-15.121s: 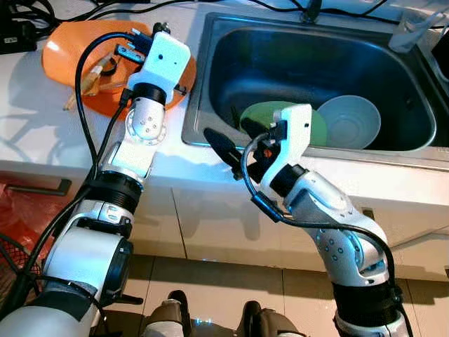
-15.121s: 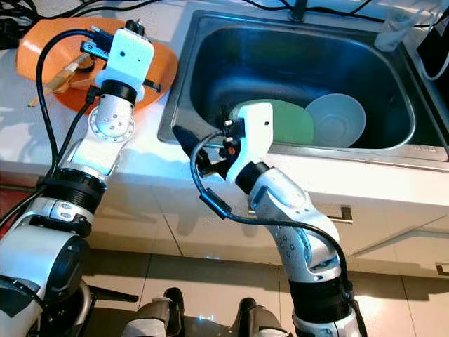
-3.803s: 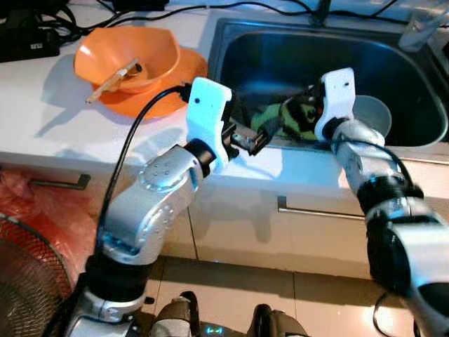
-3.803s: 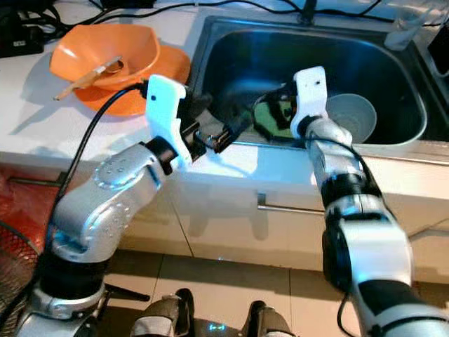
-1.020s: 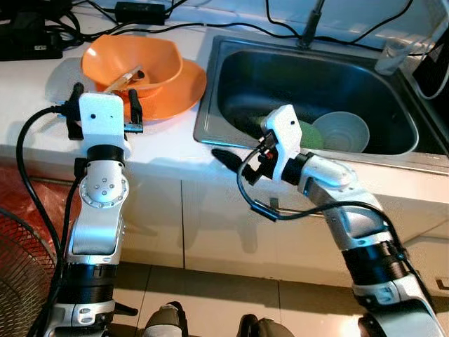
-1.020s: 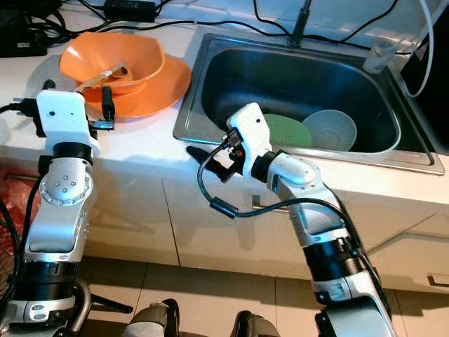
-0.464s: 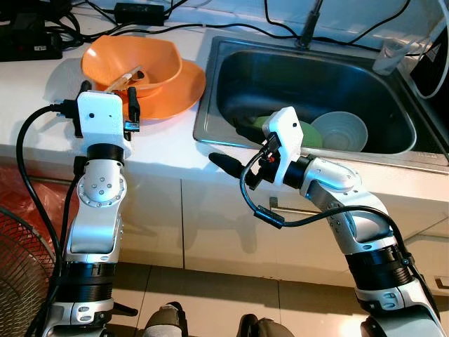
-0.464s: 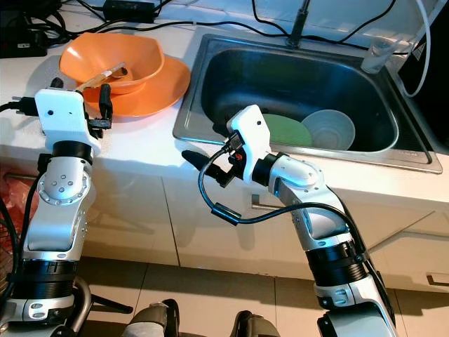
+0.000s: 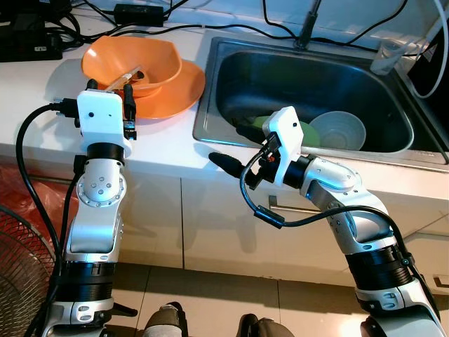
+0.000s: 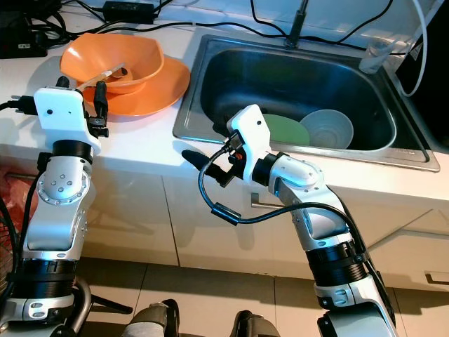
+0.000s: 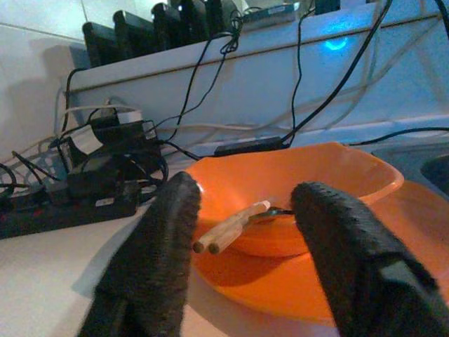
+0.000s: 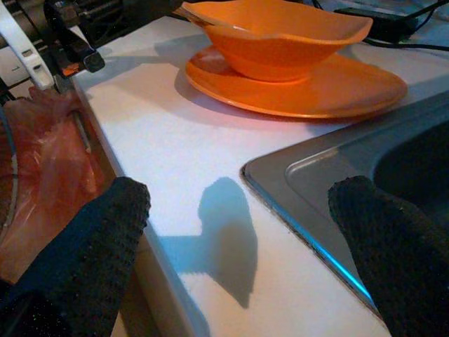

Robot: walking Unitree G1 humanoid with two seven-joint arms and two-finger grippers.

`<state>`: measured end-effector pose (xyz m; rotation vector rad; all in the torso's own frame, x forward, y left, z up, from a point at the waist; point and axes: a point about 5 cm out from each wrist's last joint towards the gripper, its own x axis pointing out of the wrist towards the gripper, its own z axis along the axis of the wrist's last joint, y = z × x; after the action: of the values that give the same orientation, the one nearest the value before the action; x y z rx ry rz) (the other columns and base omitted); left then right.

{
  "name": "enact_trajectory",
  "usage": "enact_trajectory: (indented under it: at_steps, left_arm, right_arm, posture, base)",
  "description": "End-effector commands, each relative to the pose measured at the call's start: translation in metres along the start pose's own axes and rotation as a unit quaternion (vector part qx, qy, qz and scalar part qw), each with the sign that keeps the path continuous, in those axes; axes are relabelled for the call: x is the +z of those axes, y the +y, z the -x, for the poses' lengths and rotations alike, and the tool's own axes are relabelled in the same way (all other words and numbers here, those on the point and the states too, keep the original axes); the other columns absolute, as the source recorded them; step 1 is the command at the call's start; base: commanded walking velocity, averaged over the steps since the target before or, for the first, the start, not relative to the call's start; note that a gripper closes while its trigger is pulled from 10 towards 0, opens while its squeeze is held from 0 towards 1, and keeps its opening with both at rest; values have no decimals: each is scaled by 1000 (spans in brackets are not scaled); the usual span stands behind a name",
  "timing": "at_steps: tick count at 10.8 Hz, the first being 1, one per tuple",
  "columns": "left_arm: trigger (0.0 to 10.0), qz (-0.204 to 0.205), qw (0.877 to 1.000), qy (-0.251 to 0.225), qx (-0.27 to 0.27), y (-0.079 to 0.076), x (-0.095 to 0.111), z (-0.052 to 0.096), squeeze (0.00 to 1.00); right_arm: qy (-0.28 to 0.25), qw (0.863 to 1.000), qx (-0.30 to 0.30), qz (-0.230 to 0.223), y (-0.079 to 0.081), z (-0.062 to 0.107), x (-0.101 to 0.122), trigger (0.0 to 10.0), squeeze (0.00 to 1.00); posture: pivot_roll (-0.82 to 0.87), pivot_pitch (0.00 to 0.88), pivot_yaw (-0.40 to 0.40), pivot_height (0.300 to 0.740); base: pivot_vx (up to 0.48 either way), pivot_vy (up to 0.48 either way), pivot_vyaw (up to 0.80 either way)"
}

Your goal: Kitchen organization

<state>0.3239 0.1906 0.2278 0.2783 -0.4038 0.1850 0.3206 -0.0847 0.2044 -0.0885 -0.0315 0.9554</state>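
In the last half second little had shifted: the left hand (image 9: pixel 109 95) had crept slightly toward the upper left of the left eye view, closing on the orange bowl (image 9: pixel 133 62) that sat on the orange plate (image 9: pixel 184 88). Its fingers (image 11: pixel 165 246) were spread and empty, framing the bowl and the wooden-handled utensils (image 11: pixel 228 228) lying inside it, though not yet touching either. That suggested the bowl set was the next thing to be picked up, and the grasp had not begun.

The right hand (image 10: pixel 200 165) hung at mid-frame, past the front edge of the white surface (image 9: pixel 161 144), its position almost unchanged, fingers wide apart and holding nothing. Behind it, in the steel sink (image 9: pixel 210 91), the green plate (image 10: pixel 287 130) and the pale bowl (image 10: pixel 328 130) lay side by side, untouched. Judging by this, the organizing was still at an early stage.
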Motion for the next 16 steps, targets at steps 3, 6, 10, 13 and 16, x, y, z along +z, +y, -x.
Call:
enact_trajectory:
  at_steps: [3,6,10,13,16]
  left_arm:
    - [0,1,1000,-11,-9,-2,4,-4,0]
    - [0,0,1000,-11,-9,-2,4,-4,0]
    - [0,-36,999,-25,22,5,10,-5,0]
    - [10000,-23,999,-13,19,3,14,-9,0]
    - [10000,-21,1000,-10,15,3,13,-12,0]
  right_arm:
    - [-4,1000,1,7,2,1,2,10000,0]
    - [-3,1000,1,9,1,2,2,10000,0]
    - [-4,1000,2,7,3,1,2,10000,0]
    - [-5,1000,-2,6,3,1,1,10000,0]
    - [-4,1000,-8,6,2,2,-1,10000,0]
  posture:
    - [69,121,-65,740]
    - [70,121,-66,740]
    - [71,126,-59,740]
    - [71,128,-54,740]
    - [67,127,-51,740]
  base:
    - [0,0,0]
    - [0,0,0]
    - [0,0,0]
    - [89,0,0]
    - [441,0,0]
